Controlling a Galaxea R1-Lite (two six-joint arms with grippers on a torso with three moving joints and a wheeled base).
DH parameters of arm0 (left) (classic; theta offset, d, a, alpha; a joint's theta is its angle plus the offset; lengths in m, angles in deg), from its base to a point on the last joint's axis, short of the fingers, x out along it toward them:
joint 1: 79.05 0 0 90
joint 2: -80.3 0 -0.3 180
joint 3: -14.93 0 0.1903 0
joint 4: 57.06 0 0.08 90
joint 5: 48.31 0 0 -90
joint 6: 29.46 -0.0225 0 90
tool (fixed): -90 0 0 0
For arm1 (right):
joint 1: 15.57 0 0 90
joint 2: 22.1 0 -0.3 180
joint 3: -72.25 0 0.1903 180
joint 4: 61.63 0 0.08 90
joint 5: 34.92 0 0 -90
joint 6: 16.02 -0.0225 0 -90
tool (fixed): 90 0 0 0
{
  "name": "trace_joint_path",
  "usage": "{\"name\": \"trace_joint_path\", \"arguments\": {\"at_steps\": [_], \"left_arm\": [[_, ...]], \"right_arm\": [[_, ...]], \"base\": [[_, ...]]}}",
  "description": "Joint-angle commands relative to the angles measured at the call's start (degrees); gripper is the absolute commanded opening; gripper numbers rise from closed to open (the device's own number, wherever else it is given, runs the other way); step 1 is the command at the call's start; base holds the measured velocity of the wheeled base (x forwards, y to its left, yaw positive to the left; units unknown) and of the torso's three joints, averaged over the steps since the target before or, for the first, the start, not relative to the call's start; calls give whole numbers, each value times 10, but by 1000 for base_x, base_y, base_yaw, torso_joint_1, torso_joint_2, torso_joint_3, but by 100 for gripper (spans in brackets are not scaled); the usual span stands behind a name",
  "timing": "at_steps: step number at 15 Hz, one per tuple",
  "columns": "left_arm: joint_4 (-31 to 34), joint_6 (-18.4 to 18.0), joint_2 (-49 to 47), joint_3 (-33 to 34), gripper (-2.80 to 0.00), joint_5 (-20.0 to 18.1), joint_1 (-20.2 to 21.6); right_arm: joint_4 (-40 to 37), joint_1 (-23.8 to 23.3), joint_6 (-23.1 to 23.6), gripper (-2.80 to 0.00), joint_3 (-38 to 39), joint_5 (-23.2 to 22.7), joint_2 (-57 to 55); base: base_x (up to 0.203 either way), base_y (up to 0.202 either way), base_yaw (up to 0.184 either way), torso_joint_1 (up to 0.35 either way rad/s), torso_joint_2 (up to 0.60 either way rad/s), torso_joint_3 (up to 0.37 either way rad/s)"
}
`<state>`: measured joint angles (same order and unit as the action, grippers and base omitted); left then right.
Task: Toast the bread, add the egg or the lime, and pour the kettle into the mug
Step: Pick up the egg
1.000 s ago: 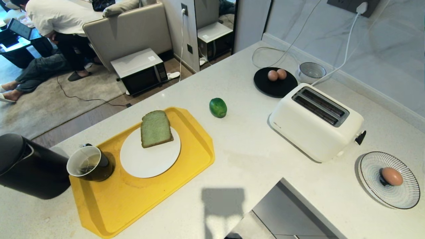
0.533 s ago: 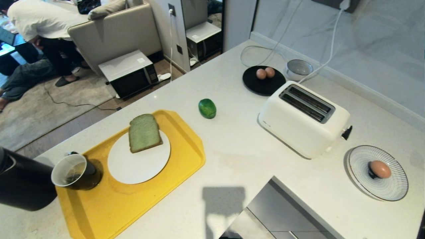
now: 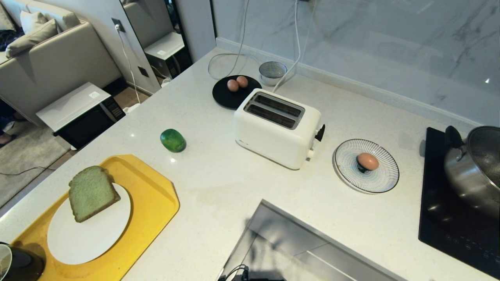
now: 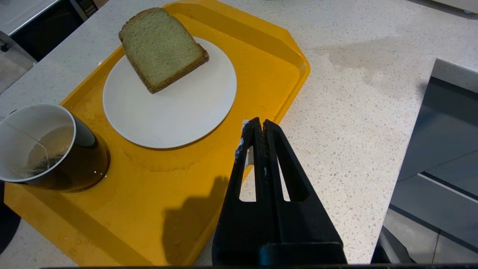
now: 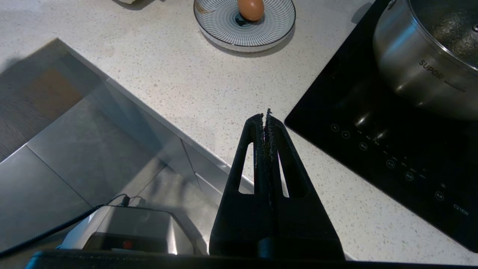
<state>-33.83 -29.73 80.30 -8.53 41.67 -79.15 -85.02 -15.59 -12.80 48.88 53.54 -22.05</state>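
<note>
Two clenched, empty end effectors of mine: left end effector (image 4: 257, 125) over yellow tray (image 4: 261, 71), right end effector (image 5: 266, 116) over bench (image 5: 209, 86).

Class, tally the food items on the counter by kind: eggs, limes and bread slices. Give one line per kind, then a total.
Eggs: 3, two on the black plate (egg, egg) and one on the striped plate (egg)
Limes: 1, the lime
Bread slices: 1, the bread
Total: 5
</note>
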Motion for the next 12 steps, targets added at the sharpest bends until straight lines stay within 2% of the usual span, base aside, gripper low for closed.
{"name": "trace_joint_path", "arguments": {"at_steps": [1,6,9,12], "left_arm": [[0,0,-1,0,-280,0,0],[0,0,-1,0,-280,0,0],[0,0,-1,0,-280,0,0],[0,0,-1,0,-280,0,0]], "right_arm": [[0,0,1,-280,1,0,0],[-6,0,6,-280,-2,1,-1],[-60,0,11,-280,-21,15,-1],[-61,-1,9,-280,-23,15,-1]], "base": [[0,0,0,0,0,0],[0,0,0,0,0,0],[0,0,0,0,0,0],[0,0,0,0,0,0]]}}
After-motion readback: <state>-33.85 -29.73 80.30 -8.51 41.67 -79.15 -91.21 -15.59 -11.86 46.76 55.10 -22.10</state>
